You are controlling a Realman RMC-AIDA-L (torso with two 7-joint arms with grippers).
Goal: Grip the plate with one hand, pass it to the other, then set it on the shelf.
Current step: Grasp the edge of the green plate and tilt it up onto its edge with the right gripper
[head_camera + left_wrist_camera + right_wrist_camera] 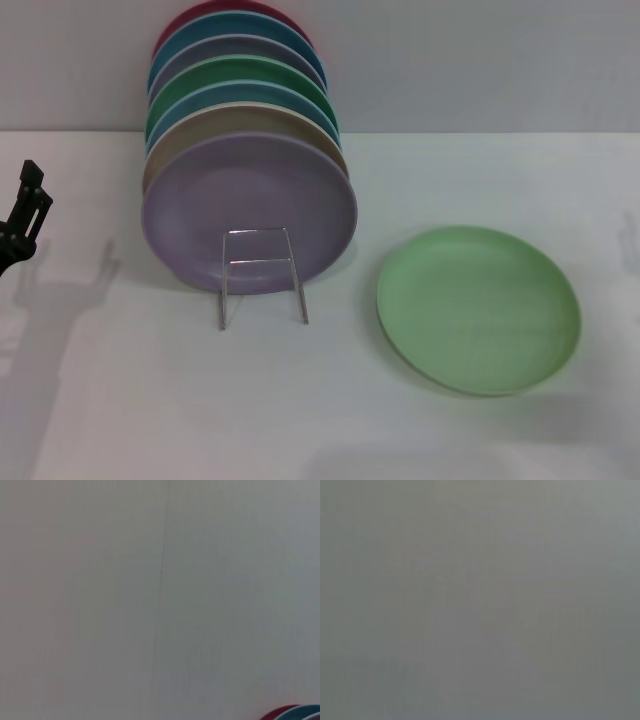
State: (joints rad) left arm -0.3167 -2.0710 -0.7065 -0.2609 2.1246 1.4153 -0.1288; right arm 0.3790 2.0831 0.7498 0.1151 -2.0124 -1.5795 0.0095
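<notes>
Head view: stacked plates (250,150) fill shelf (262,275).

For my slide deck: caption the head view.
Light green plate flat on the table beside a plate-filled wire rack; left gripper waits at left.

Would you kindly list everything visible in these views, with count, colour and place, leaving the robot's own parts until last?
plate: one, light pastel green, lying flat on the table to the right of the shelf, touching nothing else.
shelf: one, silver wire, centre-left of the table, its upright front loop facing the camera.
stacked plates: seven standing on edge in the shelf; front to back lilac, beige, light blue, darker green, grey-lilac, blue, red.
table: one, white, under everything.
wall: one, pale grey, behind the table.
left gripper: one, black, at the left edge of the head view, above the table, far from the plate.
right gripper: not in view.
</notes>
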